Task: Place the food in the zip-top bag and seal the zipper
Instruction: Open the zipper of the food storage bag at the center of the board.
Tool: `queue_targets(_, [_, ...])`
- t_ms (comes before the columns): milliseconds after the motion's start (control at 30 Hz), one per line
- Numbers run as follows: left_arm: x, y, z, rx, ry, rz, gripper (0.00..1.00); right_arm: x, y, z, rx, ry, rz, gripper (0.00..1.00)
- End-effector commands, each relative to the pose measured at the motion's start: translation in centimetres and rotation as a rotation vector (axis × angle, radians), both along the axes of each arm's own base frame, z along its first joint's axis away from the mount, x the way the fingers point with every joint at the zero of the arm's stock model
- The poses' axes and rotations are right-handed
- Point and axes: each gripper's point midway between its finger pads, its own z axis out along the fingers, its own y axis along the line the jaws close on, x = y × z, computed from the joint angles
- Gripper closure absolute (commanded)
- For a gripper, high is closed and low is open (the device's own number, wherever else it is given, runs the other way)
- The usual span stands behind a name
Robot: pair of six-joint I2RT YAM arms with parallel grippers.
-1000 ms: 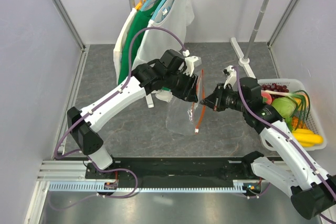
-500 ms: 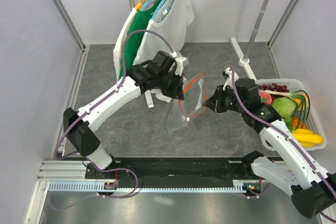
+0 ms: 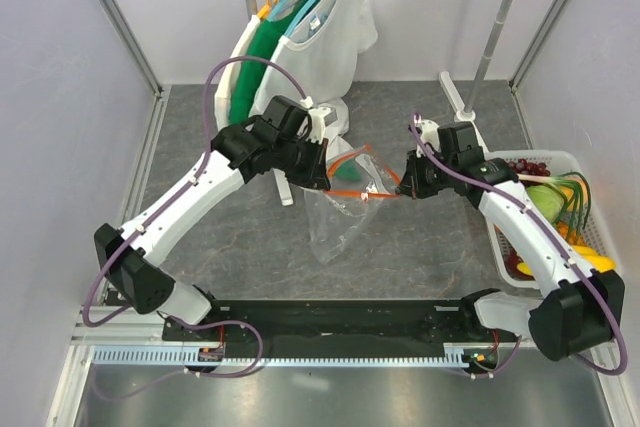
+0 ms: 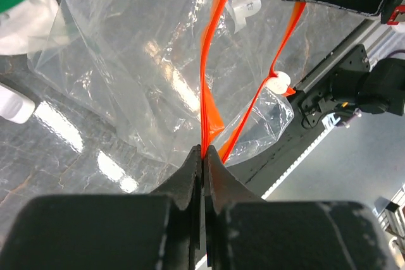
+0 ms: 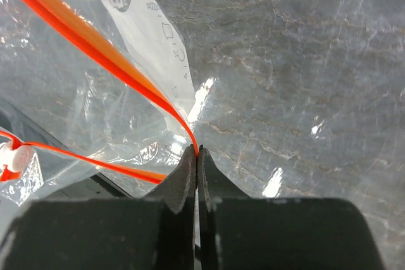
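The left gripper [image 3: 326, 173] and right gripper [image 3: 403, 180] jaws pinch the zipper [image 4: 205, 74] tight, holding the zip-top bag [image 3: 335, 219] up over the bench. Pull apart gently for a wide mouth, without tearing

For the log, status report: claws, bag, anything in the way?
Left claw shut on zipper. Right claw shut on zipper. Zip-top bag mouth held open, empty; food in basket. Shirts hang close behind.

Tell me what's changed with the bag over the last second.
The left tool pulled its side of the zipper leftward, away from the right tool, so the mouth of the zip-top bag spread from a slit into an open loop. Both tools stay shut on the strip; the food remains in the basket.
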Motion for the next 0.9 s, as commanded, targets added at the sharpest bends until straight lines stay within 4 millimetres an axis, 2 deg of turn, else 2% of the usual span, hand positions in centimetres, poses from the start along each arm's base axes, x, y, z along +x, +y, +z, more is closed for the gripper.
queue_targets(0, [0.7, 1.2, 0.0, 0.064, 0.013, 0.016, 0.98, 0.4, -1.8, -0.5, -0.114, -0.011, 0.092, 0.96])
queue_targets(33, [0.9, 0.6, -1.5, 0.076, 0.073, 0.029, 0.98, 0.1, -1.8, -1.0, -0.124, 0.006, 0.124, 0.93])
queue_targets(100, [1.3, -0.1, -2.4, 0.079, 0.116, 0.034, 0.98, -0.1, -1.6, -0.9, -0.128, 0.007, 0.166, 0.87])
queue_targets(133, [1.6, -0.5, -3.6, 0.094, 0.151, 0.043, 0.98, -0.5, -1.9, -0.9, -0.148, 0.0, 0.199, 0.8])
queue_targets(167, [2.0, -0.9, -3.5, 0.086, 0.149, 0.047, 0.98, -0.5, -2.1, -0.8, -0.161, -0.009, 0.208, 0.78])
queue_targets(300, [2.8, -2.0, -3.6, 0.061, 0.161, 0.052, 0.98, -1.3, -3.0, 0.3, -0.213, -0.056, 0.246, 0.43])
queue_targets(333, [2.8, -2.2, -3.4, 0.053, 0.163, 0.051, 0.98, -1.8, -3.1, 0.5, -0.217, -0.052, 0.259, 0.3])
queue_targets(400, [2.9, -2.3, -3.4, 0.05, 0.169, 0.054, 0.98, -1.8, -3.4, 1.9, -0.235, -0.096, 0.277, 0.18])
queue_targets(433, [2.9, -2.4, -3.4, 0.048, 0.167, 0.052, 0.98, -2.1, -3.7, 2.1, -0.25, -0.092, 0.282, 0.15])
queue_targets(500, [3.0, -2.4, -3.5, 0.051, 0.166, 0.051, 0.98, -1.9, -3.9, 4.0, -0.271, -0.145, 0.3, 0.02])
queue_targets(667, [2.9, -2.4, -3.6, 0.045, 0.172, 0.052, 0.98, -3.4, -5.6, 6.6, -0.364, -0.152, 0.358, 0.02])
queue_targets(700, [2.9, -2.5, -3.5, 0.043, 0.173, 0.052, 0.98, -4.3, -6.2, 6.4, -0.4, -0.122, 0.405, 0.02])
queue_targets(767, [2.8, -2.5, -3.6, 0.042, 0.175, 0.05, 0.98, -4.6, -7.5, 7.0, -0.479, -0.126, 0.434, 0.02])
queue_targets(867, [2.5, -2.6, -3.6, 0.035, 0.185, 0.041, 0.98, -5.7, -9.9, 6.7, -0.609, -0.094, 0.515, 0.02])
